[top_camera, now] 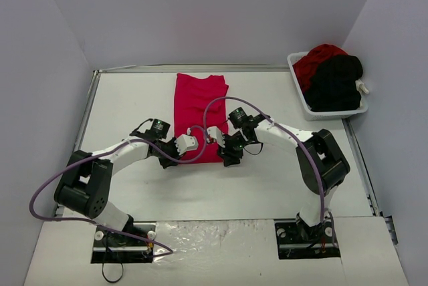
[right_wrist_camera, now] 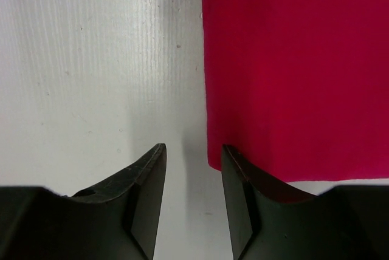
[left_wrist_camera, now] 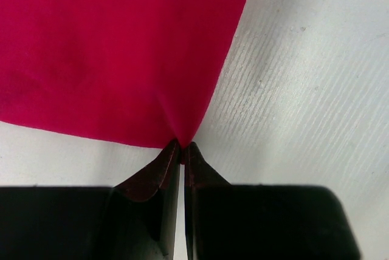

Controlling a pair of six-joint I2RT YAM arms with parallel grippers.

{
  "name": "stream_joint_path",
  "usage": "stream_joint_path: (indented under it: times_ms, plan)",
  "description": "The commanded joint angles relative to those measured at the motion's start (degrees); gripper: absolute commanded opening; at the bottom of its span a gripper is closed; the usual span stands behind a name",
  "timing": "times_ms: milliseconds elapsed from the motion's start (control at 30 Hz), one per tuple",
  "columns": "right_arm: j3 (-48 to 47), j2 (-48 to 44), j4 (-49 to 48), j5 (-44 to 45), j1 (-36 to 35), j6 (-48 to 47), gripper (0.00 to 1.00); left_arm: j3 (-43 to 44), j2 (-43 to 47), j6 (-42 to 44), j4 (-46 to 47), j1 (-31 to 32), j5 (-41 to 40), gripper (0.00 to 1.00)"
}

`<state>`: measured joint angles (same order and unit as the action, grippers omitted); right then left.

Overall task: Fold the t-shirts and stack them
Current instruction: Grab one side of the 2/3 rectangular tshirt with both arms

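A bright red t-shirt (top_camera: 199, 109) lies folded into a long strip in the middle of the table. My left gripper (top_camera: 192, 147) is at its near end. In the left wrist view the jaws are shut on a corner of the red t-shirt (left_wrist_camera: 121, 53), and the cloth puckers up into the left gripper (left_wrist_camera: 181, 148). My right gripper (top_camera: 227, 156) hovers at the other near corner. The right gripper (right_wrist_camera: 193, 153) is open with bare table and the tip of the red t-shirt's corner between its fingers. The red t-shirt (right_wrist_camera: 292, 71) edge lies just beside the right-hand finger (right_wrist_camera: 240, 178). More t-shirts, red (top_camera: 315, 59) and black (top_camera: 338, 82), are heaped in the basket.
A white plastic basket (top_camera: 299, 92) stands at the back right corner. Purple cables (top_camera: 221, 102) loop over the red shirt and the table. White walls enclose the table, whose raised rim (top_camera: 194, 69) runs along the back.
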<state>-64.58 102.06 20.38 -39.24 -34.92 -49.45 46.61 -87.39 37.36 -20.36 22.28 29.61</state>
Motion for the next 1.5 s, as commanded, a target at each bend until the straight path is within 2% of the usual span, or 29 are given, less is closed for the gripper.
stream_joint_path:
  times_ms: [0, 667, 767, 800, 867, 900, 933, 1033, 1300, 1467]
  plan:
    - [-2.22, 1.12, 0.89, 1.44, -0.33, -1.52, 0.38, 1.64, -0.85, -0.28, -2.05, -0.22, 1.07, 0.02]
    - [4.89, 3.76, -6.49, 12.26, -0.42, 0.41, 0.34, 3.05, -3.13, 0.08, -3.99, -1.01, 4.76, 0.02]
    - [6.39, 3.58, -8.25, 14.19, -0.42, 1.46, 0.25, 3.49, -3.66, 0.08, -4.69, -1.10, 5.90, 0.02]
    - [6.39, 3.93, -8.34, 14.46, -0.42, 1.55, 0.17, 3.66, -3.83, 0.16, -4.78, -1.10, 6.25, 0.02]
    - [6.13, 4.20, -8.43, 14.72, -0.42, 2.16, 0.09, 3.93, -3.84, 0.25, -5.30, -1.10, 6.52, 0.02]
    - [5.96, 4.46, -8.52, 14.90, -0.42, 2.25, 0.00, 4.19, -3.84, 0.25, -5.57, -1.10, 6.69, 0.02]
    - [5.78, 4.46, -8.34, 14.90, -0.42, 2.78, 0.00, 4.36, -3.75, 0.34, -5.83, -1.10, 6.78, 0.02]
    - [5.08, 3.76, -6.41, 13.94, -0.59, 3.13, 0.00, 5.16, -3.22, 0.43, -6.97, -1.10, 6.69, 0.02]
    - [1.82, -1.77, 7.56, 6.82, -1.21, 2.61, 0.00, 8.75, -0.85, 4.64, -15.57, -1.10, 8.18, 0.02]
    - [1.03, -6.16, 15.46, 2.34, -1.29, 1.03, 0.00, 14.64, -1.29, 11.57, -29.90, -1.01, 12.48, 0.02]
